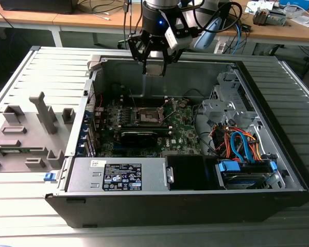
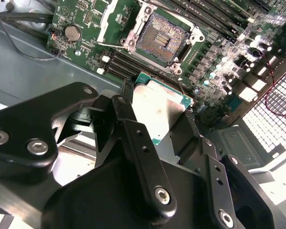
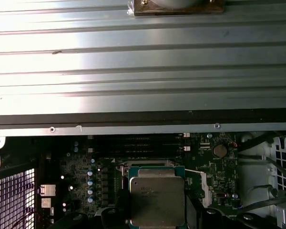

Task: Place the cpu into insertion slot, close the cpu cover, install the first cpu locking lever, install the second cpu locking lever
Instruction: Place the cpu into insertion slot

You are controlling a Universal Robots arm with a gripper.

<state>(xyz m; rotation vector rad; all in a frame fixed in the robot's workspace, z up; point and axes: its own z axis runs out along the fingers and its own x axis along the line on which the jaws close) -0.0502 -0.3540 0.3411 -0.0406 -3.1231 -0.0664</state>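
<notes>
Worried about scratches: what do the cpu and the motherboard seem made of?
The cpu: top looks like matte silver-grey metal, with dull sheen and faint marking; its thin rim is green, likely circuit-board laminate. The motherboard: green, slightly glossy laminate studded with soldered parts, probably fibreglass board, though looks alone cannot confirm.

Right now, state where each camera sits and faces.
Exterior view: off the arm, raised, looking down into the open computer case; shows the claw holding the cpu in front of its far wall.
Second wrist view: on the wrist, facing the bare cpu socket past the black fingers.
First wrist view: on the wrist, facing the motherboard and ribbed table beyond.
Both wrist views share the held cpu.
</notes>
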